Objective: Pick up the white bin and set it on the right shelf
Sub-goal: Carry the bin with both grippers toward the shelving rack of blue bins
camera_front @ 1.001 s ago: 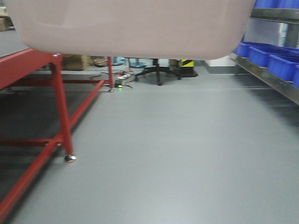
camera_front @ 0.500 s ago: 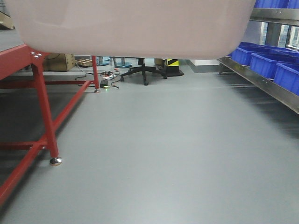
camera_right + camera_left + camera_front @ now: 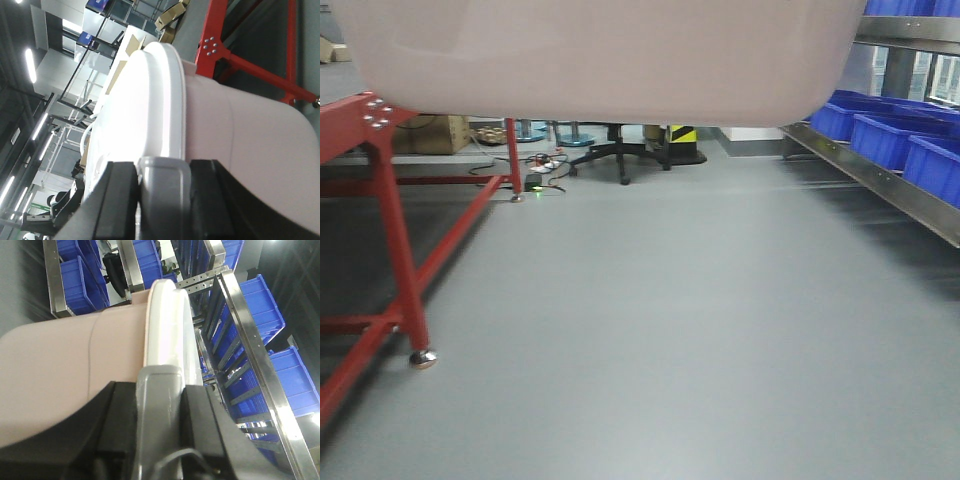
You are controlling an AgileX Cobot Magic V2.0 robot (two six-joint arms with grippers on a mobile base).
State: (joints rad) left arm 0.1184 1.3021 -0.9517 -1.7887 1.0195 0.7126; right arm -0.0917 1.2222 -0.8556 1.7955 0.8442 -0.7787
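The white bin [image 3: 610,60], a large pinkish-white tub, hangs across the top of the front view, held off the floor. In the left wrist view its side [image 3: 55,370] and white lid [image 3: 167,325] show, and my left gripper [image 3: 159,412] is shut on the bin's grey handle [image 3: 159,390]. In the right wrist view my right gripper [image 3: 164,200] is shut on the other grey handle [image 3: 164,180] below the lid [image 3: 145,110]. The right shelf [image 3: 880,170], a steel rack, runs along the right edge of the front view and also shows in the left wrist view [image 3: 250,335].
Blue plastic bins [image 3: 895,130] fill the steel rack at right. A red-framed rack [image 3: 390,240] stands at left, its foot [image 3: 420,358] on the grey floor. An office chair base [image 3: 620,155], cables and cardboard boxes [image 3: 430,132] lie far ahead.
The view has swung: the red rack leg has slid left and nearer, and the steel rack with blue bins has come further into view at right. Both grippers still hold the bin.
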